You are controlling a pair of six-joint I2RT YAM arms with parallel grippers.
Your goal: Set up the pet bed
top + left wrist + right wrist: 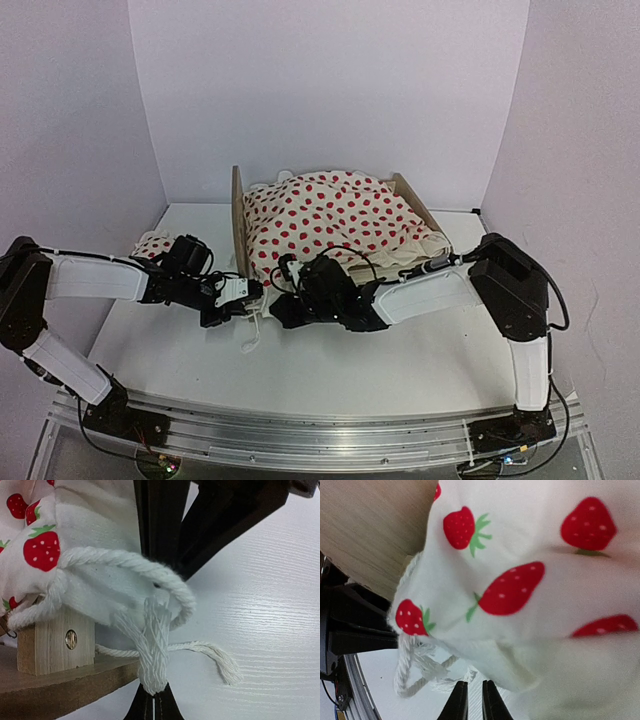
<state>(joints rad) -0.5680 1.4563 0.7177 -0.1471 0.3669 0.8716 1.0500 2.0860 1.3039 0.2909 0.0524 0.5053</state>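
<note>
The pet bed [238, 215] stands at the back middle; only its light-wood headboard, its footboard [412, 192] and part of its front rail show. A white ruffled blanket [330, 215] with red strawberries covers it and hides the mattress. My left gripper [250, 297] is at the blanket's near corner by the headboard. In the left wrist view it [153, 696] is shut on the white cord tassel [152, 650] beside the wooden bed leg [55, 640]. My right gripper [283, 300] is just to the right. Its jaws [475, 692] stand a narrow gap apart below the blanket's edge [530, 580], with nothing between them.
A small red-dotted pillow [150, 244] lies on the table left of the headboard, behind my left arm. A loose loop of cord [407, 675] hangs off the blanket corner onto the white table [330, 370]. The two wrists sit very close together.
</note>
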